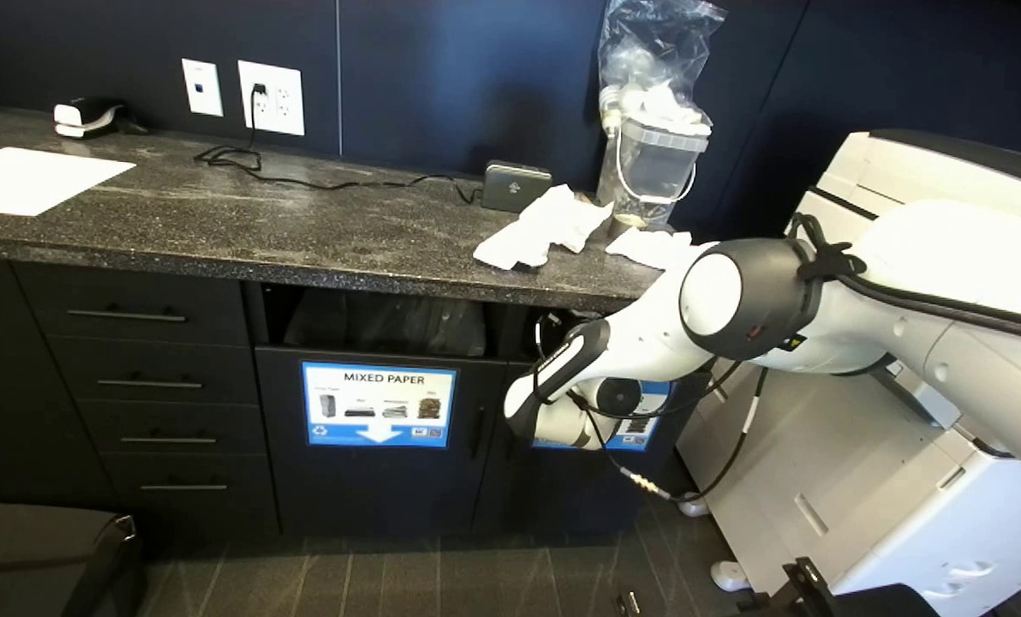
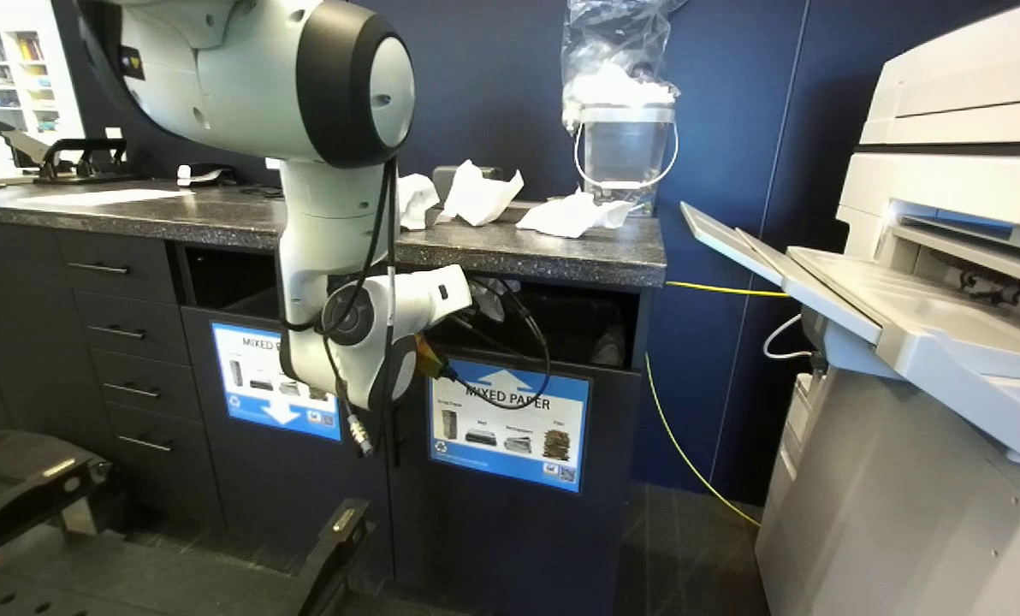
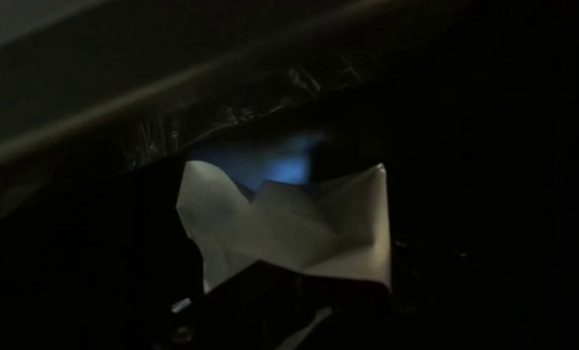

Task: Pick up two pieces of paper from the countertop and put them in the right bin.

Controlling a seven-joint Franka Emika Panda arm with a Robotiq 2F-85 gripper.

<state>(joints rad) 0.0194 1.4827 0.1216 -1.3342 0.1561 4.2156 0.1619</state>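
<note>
Depositing: dark jawed end effector (image 3: pixel 292 281) reaches into the black, slotted, cabinet-front right bin (image 2: pixel 510 539).
White rumpled paper sheet (image 3: pixel 289 223): apparently inside the bin, probably pinched at one edge so the rest drops freely; free edge points away from the end effector, visible long axis crosswise.
Grip: seemingly closed on the sheet, exact gap lost in shadow.
Dark speckled stone-look tabletop (image 1: pixel 348 227): bears further rumpled white sheets (image 2: pixel 480 195).

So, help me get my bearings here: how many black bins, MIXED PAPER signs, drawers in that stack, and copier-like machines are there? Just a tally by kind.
Black bins: 2
MIXED PAPER signs: 2
Stacked drawers: 4
Copier-like machine: 1
Total: 9
</note>
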